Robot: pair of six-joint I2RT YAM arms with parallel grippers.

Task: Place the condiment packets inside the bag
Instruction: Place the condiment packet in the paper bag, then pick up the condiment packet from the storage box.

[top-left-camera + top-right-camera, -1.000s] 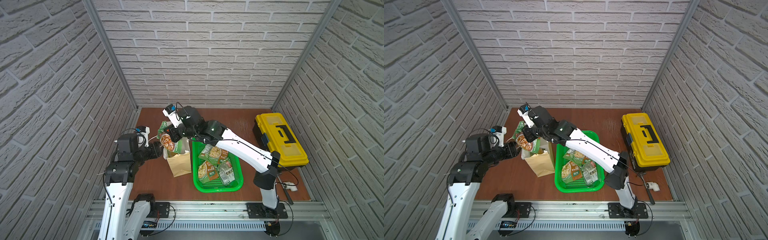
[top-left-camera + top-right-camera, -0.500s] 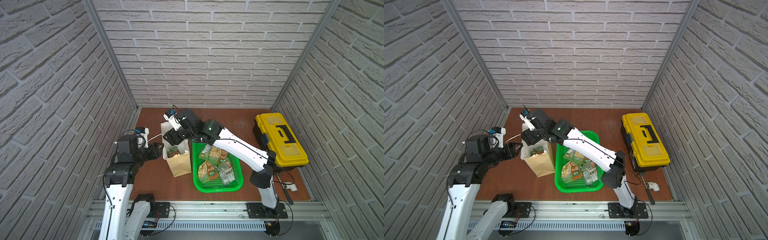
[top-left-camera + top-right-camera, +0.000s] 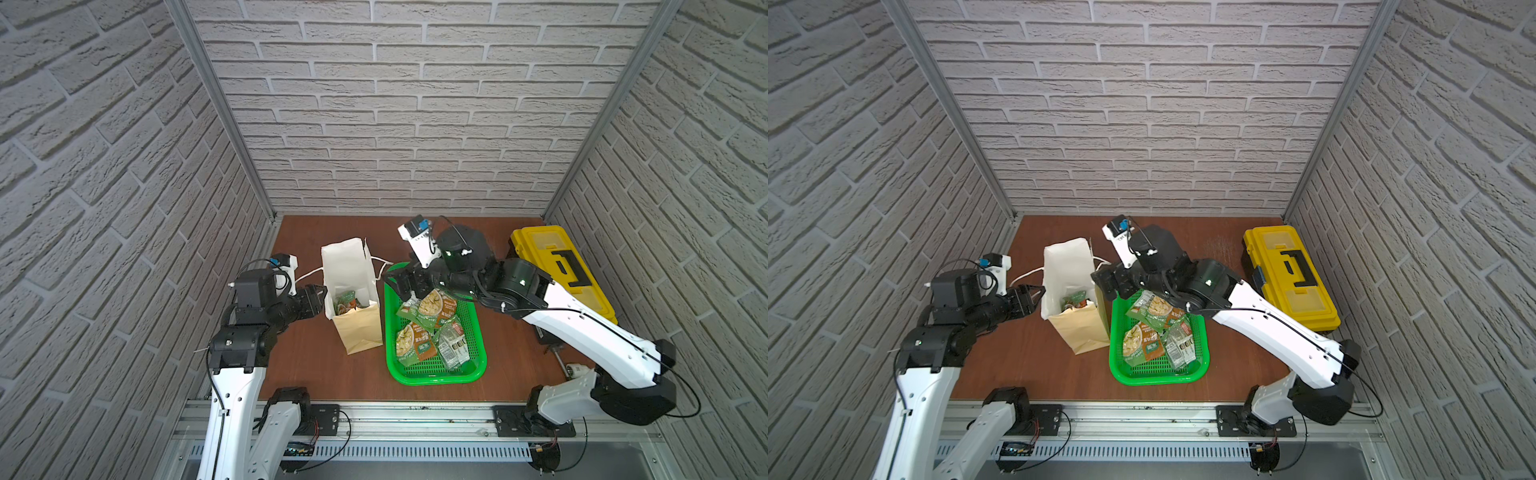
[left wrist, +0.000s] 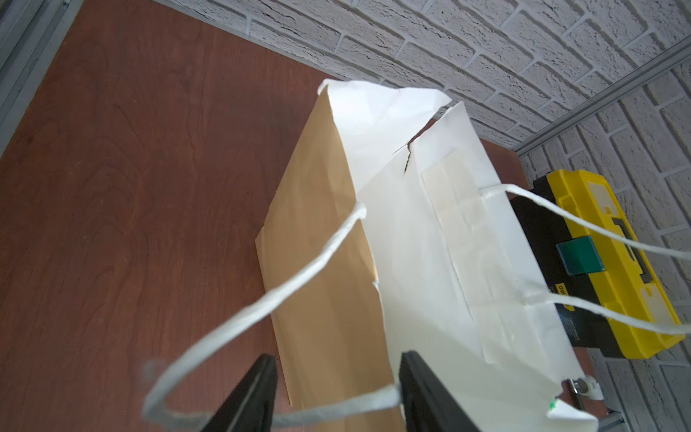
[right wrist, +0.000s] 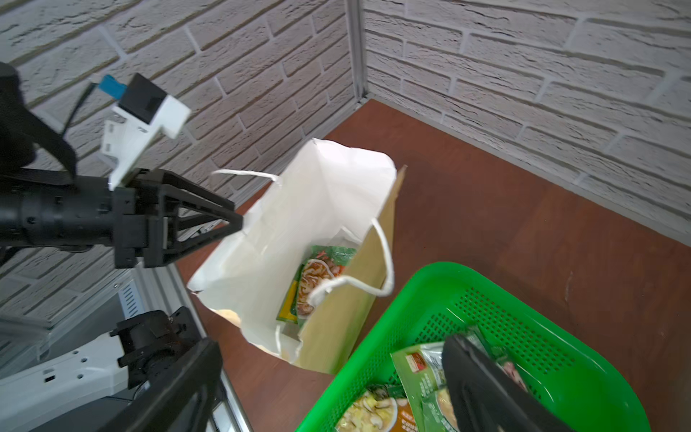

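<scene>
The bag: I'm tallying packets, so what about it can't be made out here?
- Packet count inside the bag: its front wall half-hides the condiment packets in the right wrist view; too small in both top views.
- Whether the left gripper grips its rim: left wrist view's bottom edge cuts off the fingers.

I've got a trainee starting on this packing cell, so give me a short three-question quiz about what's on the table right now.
1. True or false: the right end effector is clamped on a condiment packet.
2. Where do the condiment packets not yet bagged lie? A) on the yellow toolbox B) in the green basket C) on the tabletop
3. Which end effector sits at the rim of the paper bag?
Key: 1. False: its jaws stand wide apart and empty. 2. B; at least one more packet is already in the bag. 3. The left end effector.
</scene>
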